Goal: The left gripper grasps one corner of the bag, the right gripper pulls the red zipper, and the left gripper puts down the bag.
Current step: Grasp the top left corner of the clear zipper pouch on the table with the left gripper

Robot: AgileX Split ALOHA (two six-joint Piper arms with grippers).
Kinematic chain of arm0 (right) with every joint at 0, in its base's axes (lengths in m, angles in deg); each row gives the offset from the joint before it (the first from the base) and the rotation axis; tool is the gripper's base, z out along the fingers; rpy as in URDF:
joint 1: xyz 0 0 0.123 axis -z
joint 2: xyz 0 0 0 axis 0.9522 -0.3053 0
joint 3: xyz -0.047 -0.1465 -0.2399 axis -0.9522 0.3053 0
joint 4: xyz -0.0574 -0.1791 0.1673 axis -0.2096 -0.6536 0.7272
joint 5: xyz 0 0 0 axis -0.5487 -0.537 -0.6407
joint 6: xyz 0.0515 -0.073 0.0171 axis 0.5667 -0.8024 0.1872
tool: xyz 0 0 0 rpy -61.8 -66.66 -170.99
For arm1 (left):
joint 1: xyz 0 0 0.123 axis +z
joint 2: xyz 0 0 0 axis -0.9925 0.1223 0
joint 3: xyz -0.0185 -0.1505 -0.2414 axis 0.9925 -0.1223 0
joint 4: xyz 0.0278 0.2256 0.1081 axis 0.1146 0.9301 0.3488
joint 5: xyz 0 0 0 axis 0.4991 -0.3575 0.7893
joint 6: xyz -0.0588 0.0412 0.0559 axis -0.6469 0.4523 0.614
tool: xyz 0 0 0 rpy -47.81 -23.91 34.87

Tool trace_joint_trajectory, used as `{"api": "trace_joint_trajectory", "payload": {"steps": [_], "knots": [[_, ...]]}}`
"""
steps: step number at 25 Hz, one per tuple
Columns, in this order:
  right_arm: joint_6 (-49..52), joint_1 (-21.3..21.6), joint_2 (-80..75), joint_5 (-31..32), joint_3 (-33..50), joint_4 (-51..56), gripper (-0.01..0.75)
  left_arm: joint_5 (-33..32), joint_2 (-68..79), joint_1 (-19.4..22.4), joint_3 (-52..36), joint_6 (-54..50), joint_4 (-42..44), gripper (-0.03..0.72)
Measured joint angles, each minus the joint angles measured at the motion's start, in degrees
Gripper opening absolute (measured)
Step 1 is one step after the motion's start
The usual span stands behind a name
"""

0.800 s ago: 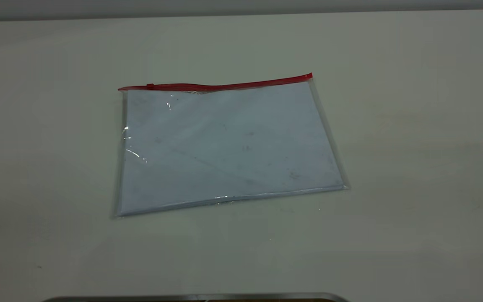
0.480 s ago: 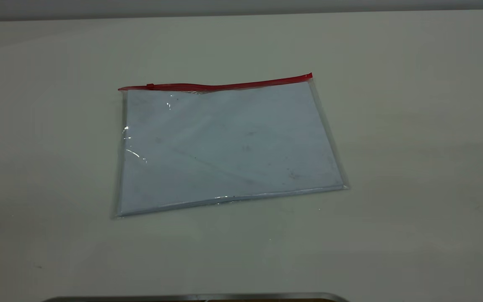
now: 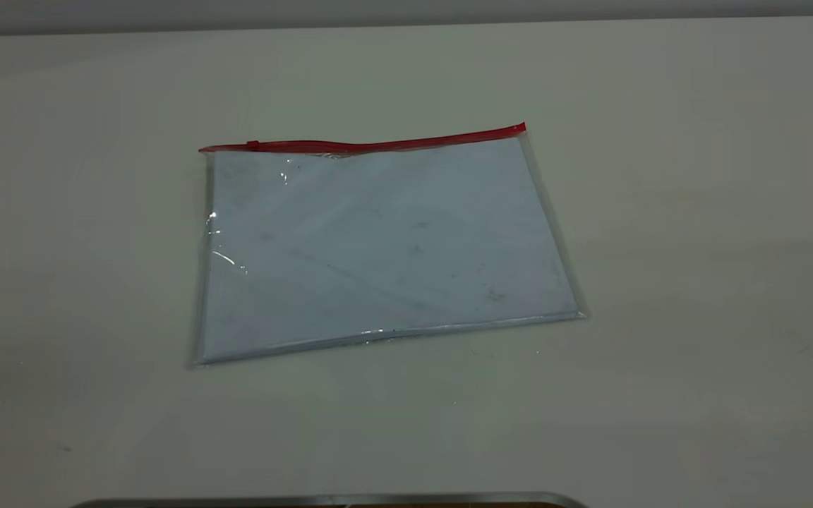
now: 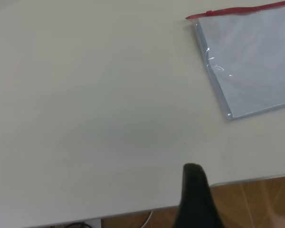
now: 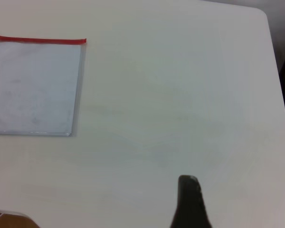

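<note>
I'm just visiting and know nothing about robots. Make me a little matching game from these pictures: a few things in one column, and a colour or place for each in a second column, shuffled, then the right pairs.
Things
1. bag
2. red zipper
3. slider tab
4. left gripper

Descriptions
A. black, over the table's near edge, well clear of the pouch
B. clear plastic, lying flat with a white sheet inside
C. a thin strip along the pouch's far long edge
D. a tiny piece near the strip's left end in the exterior view

Pairs: 1-B, 2-C, 3-D, 4-A
</note>
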Motion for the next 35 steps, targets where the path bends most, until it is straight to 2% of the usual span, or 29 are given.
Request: {"api": "trace_joint_trajectory", "payload": {"steps": [19,26,30,35], "knots": [[0.06,0.00,0.00,0.00,0.00,0.45,0.578,0.00,1.24,0.00,0.36,-1.88,0.12,0.581],[1.16,0.00,-2.10,-3.11,-2.83,0.97,0.578,3.51,20.02,0.00,9.23,-3.60,0.08,0.581],[1.29,0.00,-10.70,-6.57,-5.79,3.08,0.578,9.20,34.60,0.00,13.54,-3.79,-3.09,0.581],[0.42,0.00,-27.55,-14.65,-8.46,3.56,0.578,18.73,52.62,0.00,16.57,0.84,-11.16,0.581]]}}
